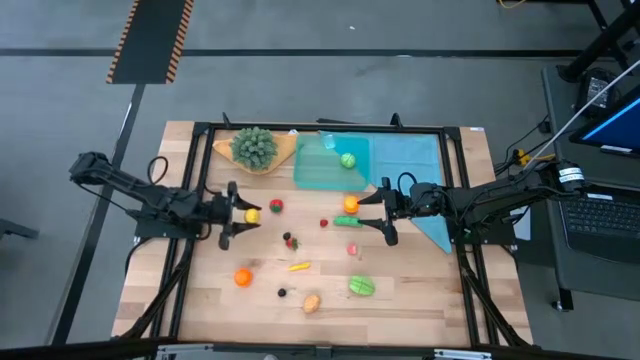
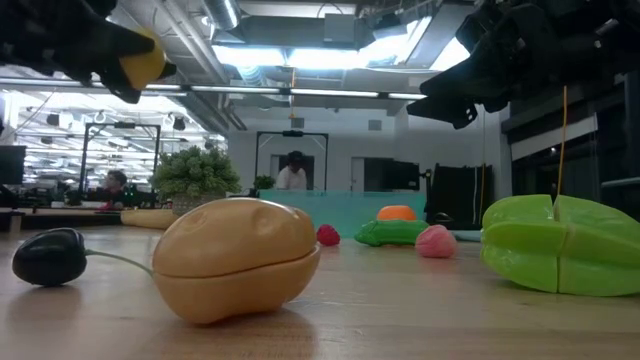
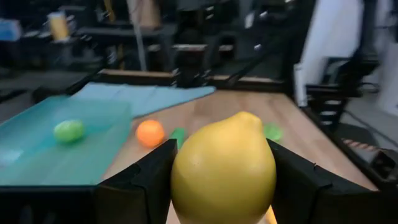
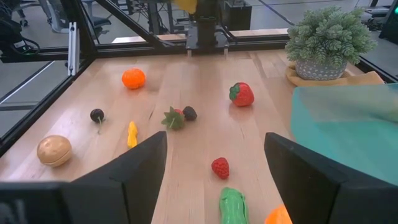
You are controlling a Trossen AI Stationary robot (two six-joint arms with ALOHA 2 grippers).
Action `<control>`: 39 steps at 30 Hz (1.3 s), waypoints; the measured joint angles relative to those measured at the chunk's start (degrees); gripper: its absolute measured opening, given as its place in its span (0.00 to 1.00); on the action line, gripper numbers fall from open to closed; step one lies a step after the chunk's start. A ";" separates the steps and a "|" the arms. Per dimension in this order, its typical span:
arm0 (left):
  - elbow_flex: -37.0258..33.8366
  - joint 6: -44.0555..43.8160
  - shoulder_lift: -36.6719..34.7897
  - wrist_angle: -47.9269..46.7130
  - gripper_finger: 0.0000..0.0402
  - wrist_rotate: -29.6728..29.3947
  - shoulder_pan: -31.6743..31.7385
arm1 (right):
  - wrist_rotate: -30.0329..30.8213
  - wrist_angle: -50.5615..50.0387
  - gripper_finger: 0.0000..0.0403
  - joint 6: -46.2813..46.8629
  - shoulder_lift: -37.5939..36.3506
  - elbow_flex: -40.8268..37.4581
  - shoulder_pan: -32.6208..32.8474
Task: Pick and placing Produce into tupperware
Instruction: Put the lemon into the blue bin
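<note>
My left gripper [image 1: 246, 215] is shut on a yellow toy lemon [image 3: 224, 168] above the table's left half. The tupperware [image 1: 330, 160], clear teal, stands at the far middle with a green lime [image 1: 347, 159] inside. My right gripper [image 1: 384, 215] hangs open near the table's middle right, nothing between its fingers. Produce lies scattered on the wood: a strawberry [image 1: 275, 206], an orange [image 1: 351, 204], a green cucumber [image 1: 347, 222], a second orange [image 1: 243, 278], a tan potato [image 1: 311, 302] and a green starfruit [image 1: 361, 286]. My left gripper pinches the lemon's two opposite sides [image 3: 180, 177] between its two fingers [image 3: 143, 186]. The fingers lie level and point toward the table's right. The lemon is lifted clear of the table, high above the wood in the low view [image 2: 140, 60].
A bushy green plant [image 1: 255, 148] on a tan wooden dish stands left of the tupperware. A flat teal cloth [image 1: 415, 175] lies to its right. Small pieces, a raspberry [image 4: 220, 167], a dark cherry [image 1: 282, 293] and a yellow pepper [image 1: 298, 266], lie between the arms.
</note>
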 joint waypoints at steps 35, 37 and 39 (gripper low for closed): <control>-6.65 2.71 -0.60 13.87 0.50 3.05 14.33 | 3.37 0.37 0.67 -0.03 -0.01 0.02 -0.01; -6.65 2.71 -0.21 13.89 0.50 3.05 15.74 | 4.72 0.37 0.67 -0.04 0.00 0.02 -0.20; -6.65 2.71 0.20 13.85 0.50 3.05 16.97 | 5.01 0.37 0.67 -0.05 0.00 0.02 -0.34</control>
